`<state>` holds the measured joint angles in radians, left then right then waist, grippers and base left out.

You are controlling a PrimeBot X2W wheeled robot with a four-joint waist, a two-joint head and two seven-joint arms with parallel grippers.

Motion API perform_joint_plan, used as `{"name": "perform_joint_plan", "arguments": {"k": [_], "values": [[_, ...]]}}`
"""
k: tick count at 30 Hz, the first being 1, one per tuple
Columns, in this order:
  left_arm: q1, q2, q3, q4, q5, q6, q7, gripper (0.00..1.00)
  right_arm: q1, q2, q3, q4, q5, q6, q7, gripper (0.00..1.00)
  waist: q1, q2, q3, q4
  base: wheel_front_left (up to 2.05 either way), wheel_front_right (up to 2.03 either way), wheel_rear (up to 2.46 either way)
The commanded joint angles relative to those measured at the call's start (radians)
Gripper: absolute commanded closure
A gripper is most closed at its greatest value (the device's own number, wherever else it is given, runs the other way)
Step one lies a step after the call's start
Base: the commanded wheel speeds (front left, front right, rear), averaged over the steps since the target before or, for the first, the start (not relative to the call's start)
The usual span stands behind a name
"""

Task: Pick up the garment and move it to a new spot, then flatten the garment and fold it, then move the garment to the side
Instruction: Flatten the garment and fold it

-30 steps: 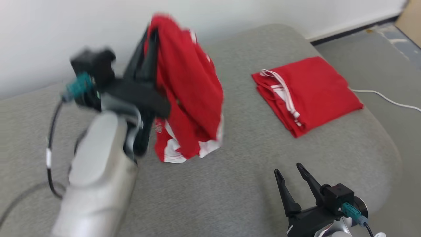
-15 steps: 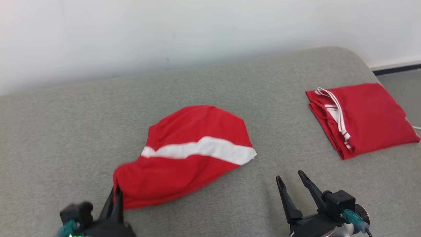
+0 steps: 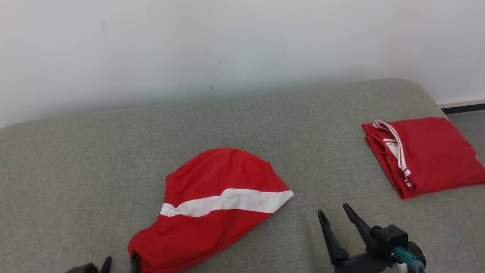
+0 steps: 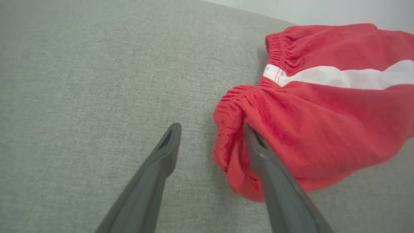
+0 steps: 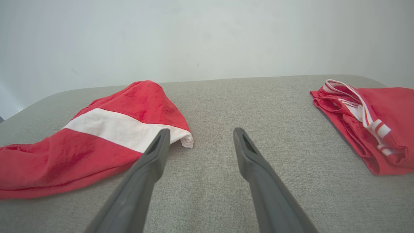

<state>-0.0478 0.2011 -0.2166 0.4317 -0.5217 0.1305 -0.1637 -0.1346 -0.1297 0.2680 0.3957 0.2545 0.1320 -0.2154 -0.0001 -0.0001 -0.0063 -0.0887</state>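
soft, light red garment [image 3: 216, 204] lies limp; best pinched at the gathered waistband [image 4: 275, 51], probably elastic. left pincer [image 4: 211, 127] and right pincer [image 5: 199, 132] both stand apart.

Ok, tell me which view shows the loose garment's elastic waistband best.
Left wrist view: the gathered waistband is close up, puckers plain. The head view shows it small at the left edge of the garment; the right wrist view shows the garment sidelong, waistband indistinct.
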Motion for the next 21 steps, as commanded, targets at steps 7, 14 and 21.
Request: {"name": "perform_joint_plan", "arguments": {"k": [7, 14, 21], "values": [[-0.016, 0.032, 0.066, -0.163, -0.077, 0.018, 0.074, 0.0, 0.015, 0.004, 0.005, -0.003, 0.008, -0.003, -0.004, 0.0, 0.0001, 0.0001, -0.014, -0.01, 0.0, 0.0, 0.0], [-0.177, 0.026, 0.019, -0.106, -0.121, 0.003, 0.27, 0.0, -0.012, 0.006, 0.036, -0.003, 0.015, -0.003, -0.006, 0.0, 0.0001, 0.0001, 0.017, -0.067, 0.0, 0.0, 0.0], [-0.366, 0.033, 0.006, 0.094, -0.119, 0.024, 0.387, 0.0, -0.052, 0.001, 0.049, -0.011, 0.008, -0.003, -0.008, 0.0, 0.0001, 0.0001, 0.099, -0.169, 0.0, 0.0, 0.0]]}}
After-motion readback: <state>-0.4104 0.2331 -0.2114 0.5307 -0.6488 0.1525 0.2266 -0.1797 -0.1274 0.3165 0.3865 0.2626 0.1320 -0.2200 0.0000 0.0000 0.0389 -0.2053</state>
